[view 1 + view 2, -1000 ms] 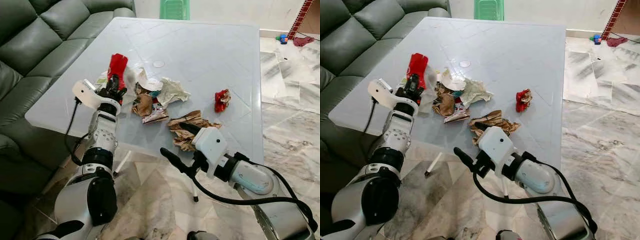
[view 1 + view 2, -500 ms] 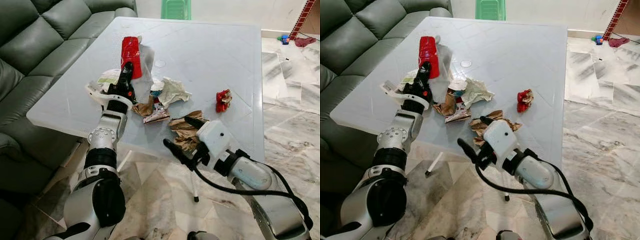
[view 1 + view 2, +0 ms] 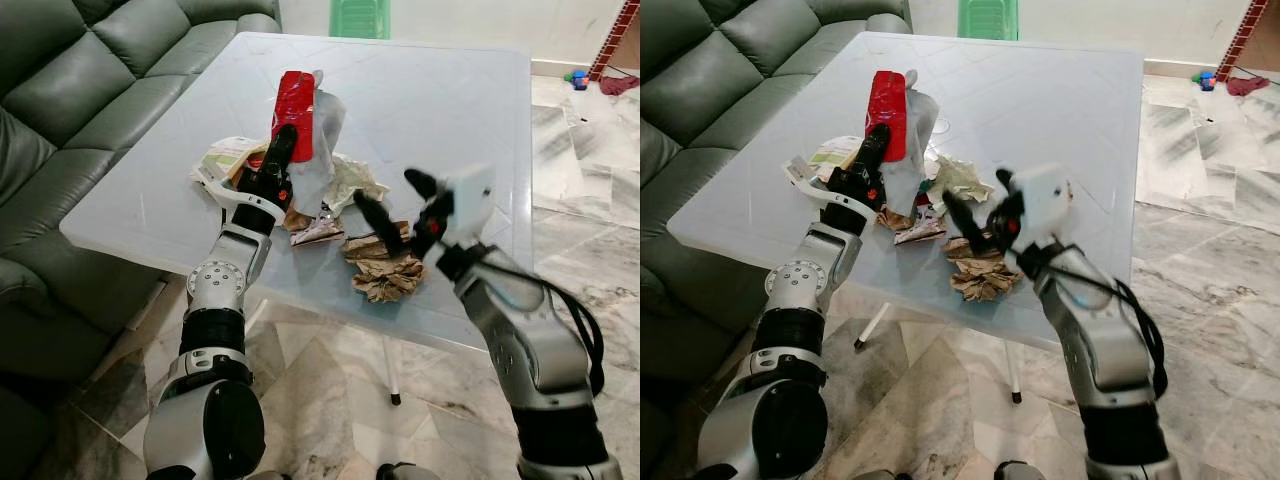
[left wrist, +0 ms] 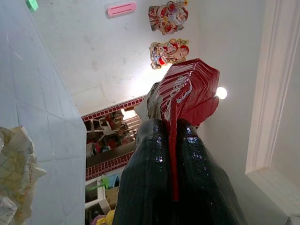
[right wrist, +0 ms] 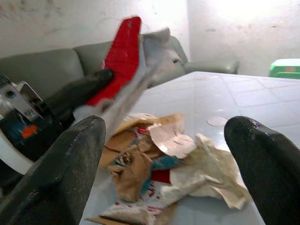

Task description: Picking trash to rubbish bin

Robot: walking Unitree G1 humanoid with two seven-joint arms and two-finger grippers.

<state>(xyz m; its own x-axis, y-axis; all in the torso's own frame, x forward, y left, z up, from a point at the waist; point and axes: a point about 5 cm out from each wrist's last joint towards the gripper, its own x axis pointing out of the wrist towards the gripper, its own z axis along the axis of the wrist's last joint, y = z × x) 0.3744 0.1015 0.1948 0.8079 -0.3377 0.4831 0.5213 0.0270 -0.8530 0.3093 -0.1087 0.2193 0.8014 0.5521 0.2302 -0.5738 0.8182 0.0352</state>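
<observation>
My left gripper (image 3: 283,142) is shut on a flat red packet (image 3: 295,98) with a pale plastic scrap hanging beside it, held upright above the table. The left wrist view shows the red packet (image 4: 188,91) pinched between the two black fingers. A trash pile (image 3: 325,205) of crumpled white and brown paper lies on the light blue-grey table (image 3: 440,90). A crumpled brown paper wad (image 3: 387,272) sits near the front edge. My right gripper (image 3: 392,198) hovers open over that wad, facing the pile (image 5: 164,159), with nothing between its fingers.
A dark green leather sofa (image 3: 80,90) runs along the table's left side. A green plastic stool (image 3: 357,18) stands past the far edge. Marble floor (image 3: 590,250) lies to the right, with a small toy and red cloth (image 3: 600,82) far off.
My left gripper has carried the red packet higher and further over the table. My right arm has risen a little from near the front edge to above the brown paper.
</observation>
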